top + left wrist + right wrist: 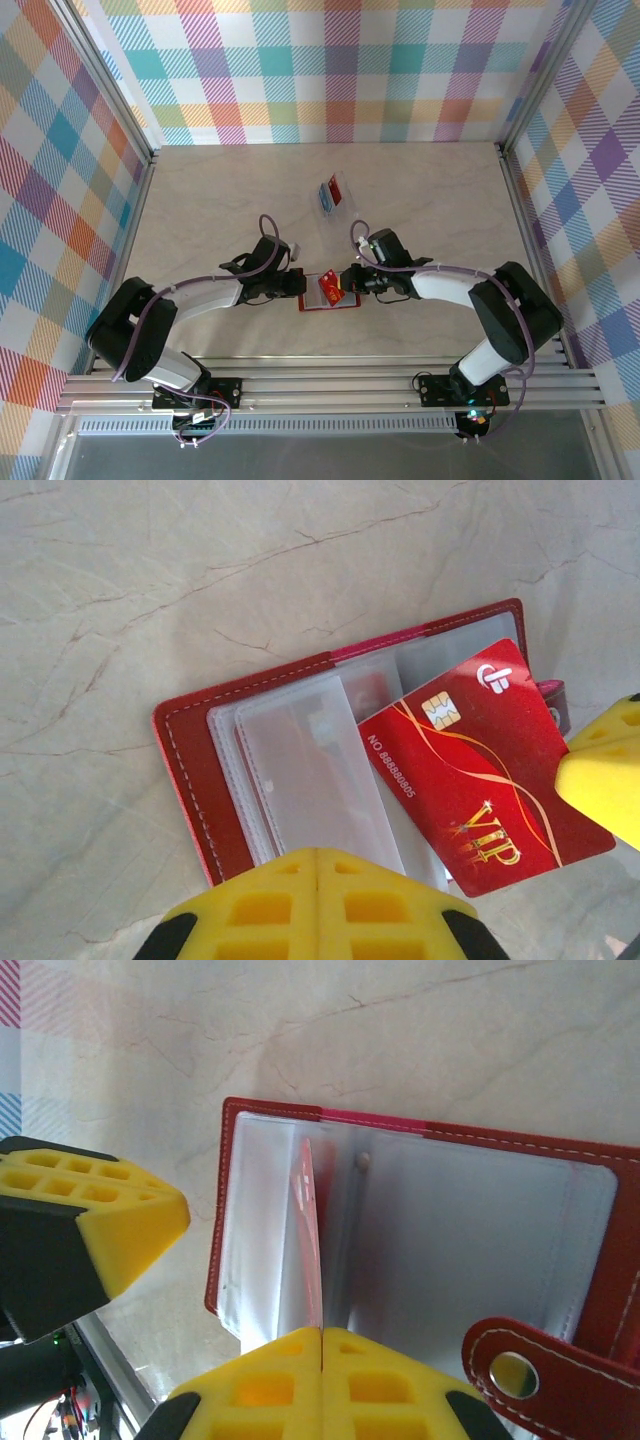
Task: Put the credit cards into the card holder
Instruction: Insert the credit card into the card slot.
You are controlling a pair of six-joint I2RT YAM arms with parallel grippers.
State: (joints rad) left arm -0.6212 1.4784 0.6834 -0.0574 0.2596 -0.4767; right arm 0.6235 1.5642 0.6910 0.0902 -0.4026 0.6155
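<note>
red card (pixel 470 780) unslotted, pinched by right gripper (pixel 320 1335) over card holder (pixel 190 770); left gripper (pixel 318 855) pressed together at nine o'clock (more cards (pixel 330 194) at twelve).

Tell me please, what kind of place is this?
Probably a robot test booth: checkered walls, an aluminium frame, and two robot arms bolted at the edge of a marble-look table.
</note>
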